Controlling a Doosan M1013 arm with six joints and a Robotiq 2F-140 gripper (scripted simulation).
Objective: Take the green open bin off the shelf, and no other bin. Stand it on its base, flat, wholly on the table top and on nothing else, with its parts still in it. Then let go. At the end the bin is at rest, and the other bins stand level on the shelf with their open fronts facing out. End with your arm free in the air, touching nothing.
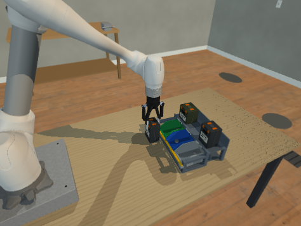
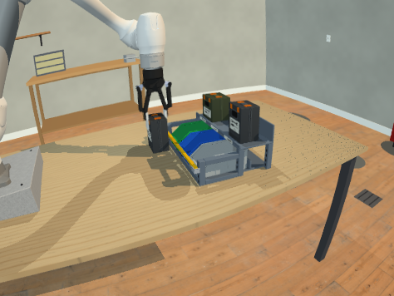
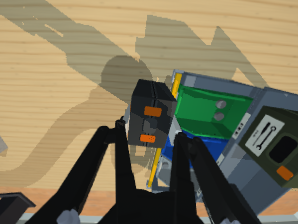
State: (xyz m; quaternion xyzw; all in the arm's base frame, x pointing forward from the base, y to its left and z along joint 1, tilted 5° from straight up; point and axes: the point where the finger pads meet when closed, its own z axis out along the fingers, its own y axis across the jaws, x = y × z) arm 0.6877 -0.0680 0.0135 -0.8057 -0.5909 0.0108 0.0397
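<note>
One black two-fingered pincer (image 1: 152,118) is what I am working with, and it is clamping a black upright case with orange clips (image 1: 152,129), which seems to be held slightly above the light wooden desk (image 1: 105,178) just beside the grey low shelf rack (image 1: 183,168). I am judging that I should set it down square, release gently and lift straight up. Beyond it, the green open bin (image 1: 171,127) is sitting in the rack, beside the pincer, untouched.
</note>
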